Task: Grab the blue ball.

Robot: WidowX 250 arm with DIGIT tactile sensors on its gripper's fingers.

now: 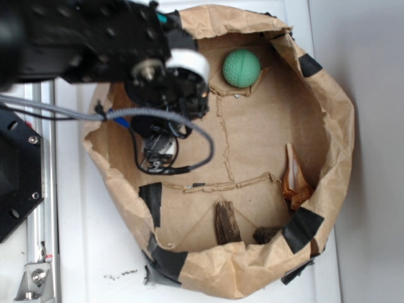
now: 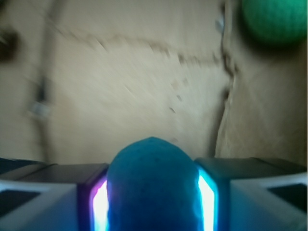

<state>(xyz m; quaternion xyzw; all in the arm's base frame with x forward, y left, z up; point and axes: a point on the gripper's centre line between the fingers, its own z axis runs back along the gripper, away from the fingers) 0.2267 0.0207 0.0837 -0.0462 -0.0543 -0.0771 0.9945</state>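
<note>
While clamped on both sides between the gripper point(image 2: 153, 197) fingers point(image 2: 98, 204), blue ball point(image 2: 153, 185), over cardboard floor point(image 2: 144, 86); green ball point(image 2: 274, 19) well apart.

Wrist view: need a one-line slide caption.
Blue ball clamped between the gripper jaws above the brown paper floor, green ball at upper right.

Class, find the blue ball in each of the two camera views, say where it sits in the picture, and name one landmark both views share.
Exterior: not visible; the arm covers the upper left of the paper bag, where the gripper is.
Wrist: the blue ball sits at bottom centre, between the fingers of the gripper.
Shared landmark: the green ball, upper centre in exterior, top right corner in wrist.
</note>
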